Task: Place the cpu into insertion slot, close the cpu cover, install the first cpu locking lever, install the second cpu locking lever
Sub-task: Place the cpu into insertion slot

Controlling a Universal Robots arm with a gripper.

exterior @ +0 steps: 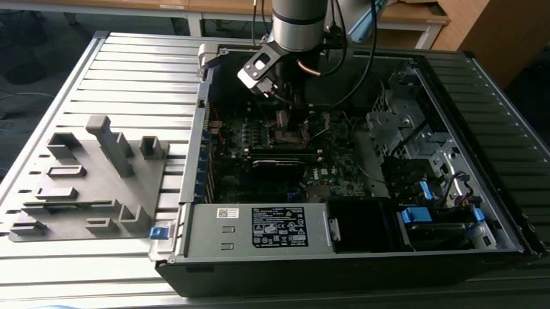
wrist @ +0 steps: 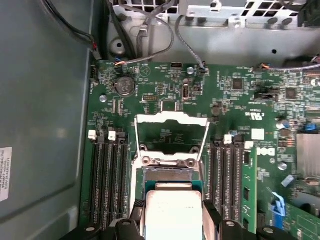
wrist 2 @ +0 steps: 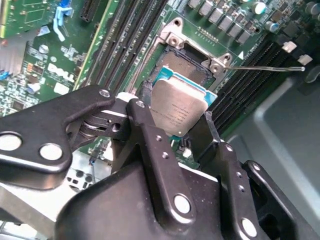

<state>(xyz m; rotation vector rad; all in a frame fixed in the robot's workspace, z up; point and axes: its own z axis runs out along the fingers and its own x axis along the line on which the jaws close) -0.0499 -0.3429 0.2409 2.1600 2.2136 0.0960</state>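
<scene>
My gripper holds the cpu clamped by two edges, hanging over the open insertion slot. I fear that a small misalignment makes one corner land on its rim and damage the contacts.

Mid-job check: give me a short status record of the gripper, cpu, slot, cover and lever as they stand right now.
gripper: shut on the cpu, gripping it by two opposite edges
cpu: metal top facing up, held just over the insertion slot, not yet seated
insertion slot: uncovered, dark centre partly visible beyond the cpu
cpu cover: swung open, lying back away from the slot
locking lever: thin rod, unlatched, sticking out to one side of the slot
</scene>
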